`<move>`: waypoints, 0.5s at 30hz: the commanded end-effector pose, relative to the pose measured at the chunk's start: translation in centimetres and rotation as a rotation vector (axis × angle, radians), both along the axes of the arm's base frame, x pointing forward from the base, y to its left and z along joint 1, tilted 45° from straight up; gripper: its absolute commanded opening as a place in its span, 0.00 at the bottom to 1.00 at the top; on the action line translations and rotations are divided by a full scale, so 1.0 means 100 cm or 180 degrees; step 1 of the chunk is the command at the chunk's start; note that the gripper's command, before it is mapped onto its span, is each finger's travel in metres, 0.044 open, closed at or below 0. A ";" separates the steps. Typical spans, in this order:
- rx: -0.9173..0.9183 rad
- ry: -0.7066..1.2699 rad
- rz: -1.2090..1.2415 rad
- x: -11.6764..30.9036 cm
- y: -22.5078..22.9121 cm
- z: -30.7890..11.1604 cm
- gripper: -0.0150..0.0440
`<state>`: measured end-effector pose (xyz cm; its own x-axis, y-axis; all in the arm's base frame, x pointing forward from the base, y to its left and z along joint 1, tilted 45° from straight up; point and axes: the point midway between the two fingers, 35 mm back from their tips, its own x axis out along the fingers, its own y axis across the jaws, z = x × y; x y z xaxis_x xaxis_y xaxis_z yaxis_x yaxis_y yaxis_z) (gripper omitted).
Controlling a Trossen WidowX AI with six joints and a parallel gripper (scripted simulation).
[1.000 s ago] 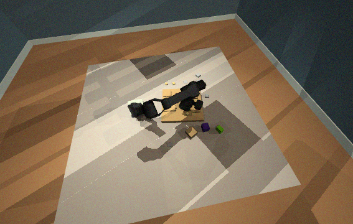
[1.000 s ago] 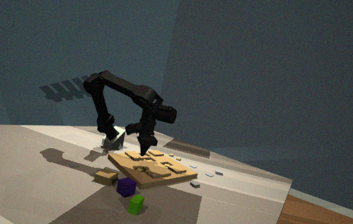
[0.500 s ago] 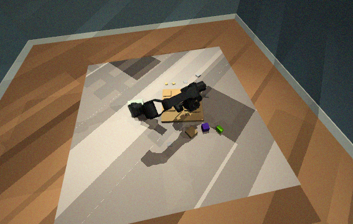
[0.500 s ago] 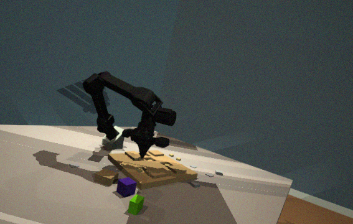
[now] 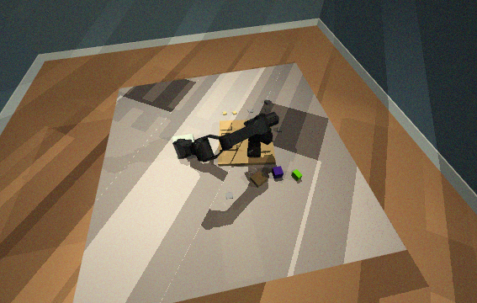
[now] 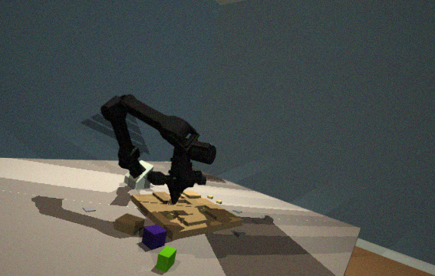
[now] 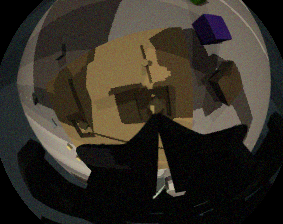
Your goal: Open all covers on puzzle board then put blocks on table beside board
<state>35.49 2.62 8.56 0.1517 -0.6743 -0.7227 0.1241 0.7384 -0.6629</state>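
Observation:
The puzzle board (image 5: 244, 161) (image 6: 205, 229) (image 7: 107, 65) lies flat under the arm. My gripper (image 6: 174, 202) (image 7: 156, 117) is shut and empty, pointing down low over it. In the wrist view the tips are at the edge of a dark recess (image 7: 132, 106) with a small knob (image 7: 153, 107); contact cannot be told. A raised tan cover (image 6: 193, 219) shows at the board's near side. Other covers are partly hidden by arm and shadow. A tan block (image 5: 258, 179) (image 6: 129, 224), a purple block (image 5: 278, 172) (image 6: 154, 237) (image 7: 212, 29) and a green block (image 5: 297, 175) (image 6: 166, 259) rest beside the board.
Two small yellow pieces (image 5: 225, 113) (image 6: 219, 202) lie beyond the board. A flat grey piece (image 5: 229, 195) (image 6: 89, 209) lies on the table. Small dark pieces (image 5: 267, 102) (image 6: 268, 219) lie at the board's other side. The arm's pale base (image 6: 145, 169) stands behind the board.

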 end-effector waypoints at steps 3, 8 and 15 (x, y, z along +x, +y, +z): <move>-0.0498 0.2061 0.2146 0.001 -0.012 -0.011 0.25; -0.0647 0.2756 0.2880 0.001 -0.015 -0.013 0.25; -0.0856 0.3735 0.3912 0.002 -0.017 -0.016 0.25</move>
